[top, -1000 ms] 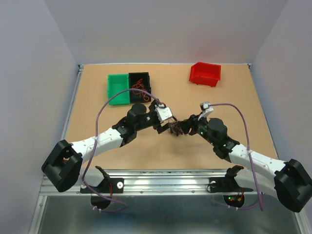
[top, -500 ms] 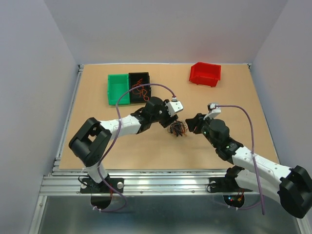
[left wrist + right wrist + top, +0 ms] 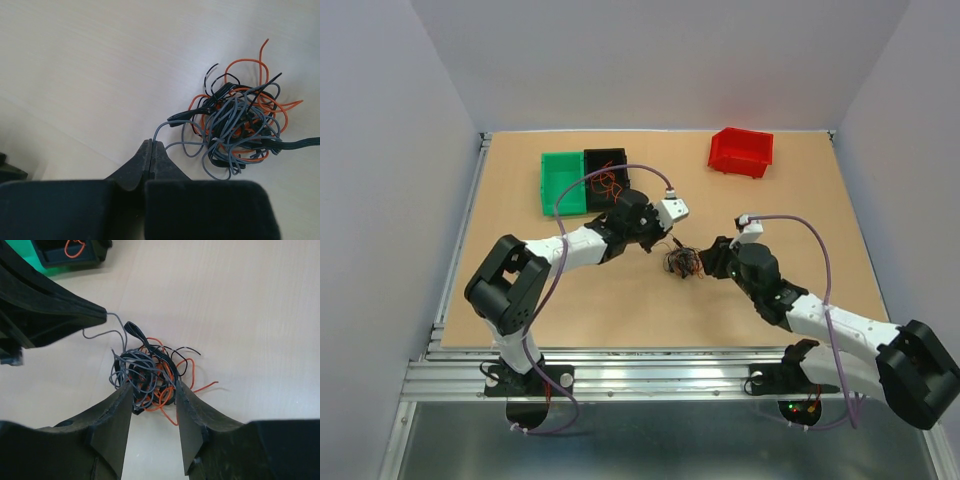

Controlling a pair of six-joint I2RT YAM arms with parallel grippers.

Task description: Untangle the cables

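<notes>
A tangle of cables (image 3: pixel 682 263) lies at the middle of the worktop (image 3: pixel 790 210). The left gripper (image 3: pixel 151 146), jaws clamped on a grey cable (image 3: pixel 161 125), sits just left; the right gripper (image 3: pixel 154 389), jaws apart, hovers just right of the tangle.

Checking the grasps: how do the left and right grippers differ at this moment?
The left gripper is shut, pinching the end of a grey wire; the right gripper is open. The left gripper sits beside the tangle, while the right gripper is on its other side, with its open fingers short of it. Both point their tips at the tangle.
</notes>
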